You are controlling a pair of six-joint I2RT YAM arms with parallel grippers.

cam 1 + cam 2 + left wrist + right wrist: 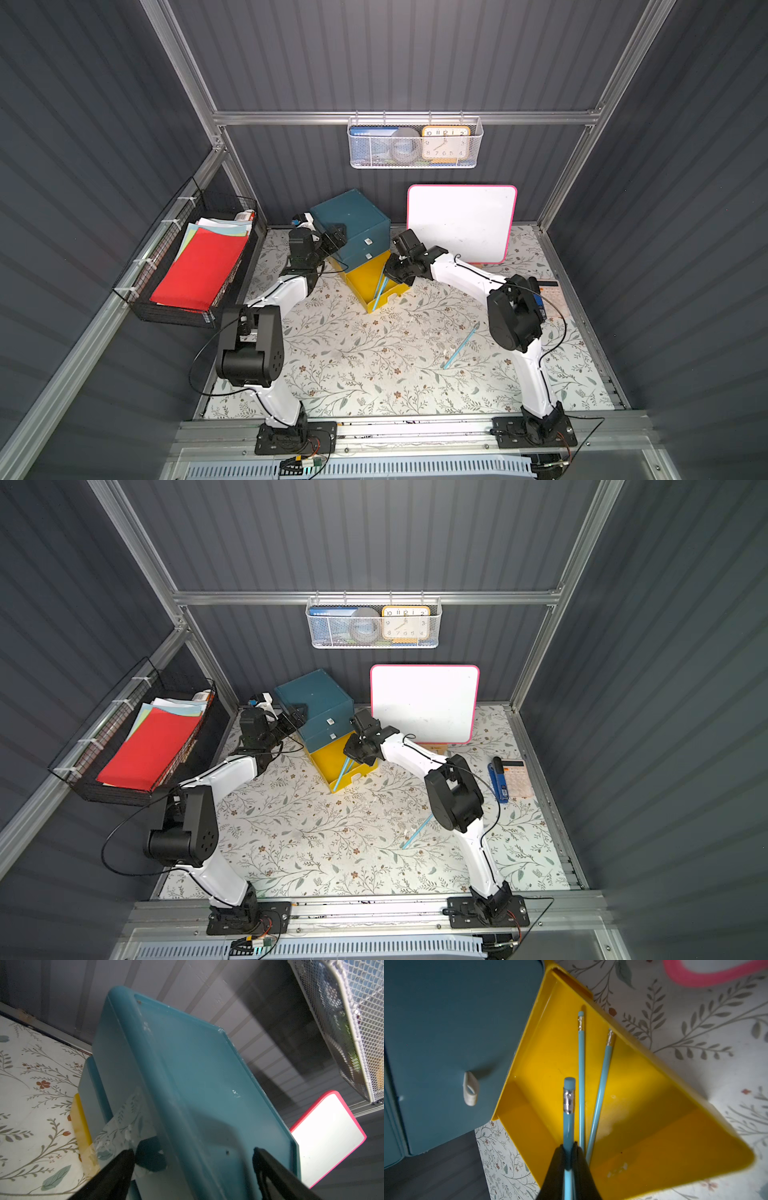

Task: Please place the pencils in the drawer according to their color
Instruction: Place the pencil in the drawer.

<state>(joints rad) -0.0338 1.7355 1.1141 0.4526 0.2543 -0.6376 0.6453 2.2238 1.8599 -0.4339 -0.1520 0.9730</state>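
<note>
In both top views, a teal plastic cabinet [349, 218] [313, 696] is standing at the back of a floral-patterned table [353, 374] [316, 854], and its yellow plastic drawer [358, 283] [326, 763] is sitting pulled out at the bottom. Light blue pencils in the drawer [380, 291] [343, 771] are lying along its length. The right gripper [395, 272] [356, 750] is hovering over the drawer's side nearest the white board with a pink rim [461, 222] [424, 702], which is leaning on the back wall. A loose light blue pencil [460, 348] [417, 831] is lying on the table well apart from the drawer, beside the right arm. The left gripper [337, 237] [297, 717] is resting at the cabinet's upper edge.

In the left wrist view, the left gripper's black fingers [118, 1167] are standing spread wide, straddling the cabinet's top edge; whether they are pressing it cannot be told.

In the right wrist view, the right gripper's fingers [579, 1167] are pinching a held light blue pencil [569, 1126] above the drawer, its eraser end sticking out past them. Two more are lying on the drawer floor just beside it, crossing near the fingers. A white pull tab [471, 1088] is hanging on the closed teal drawer front above.
</note>
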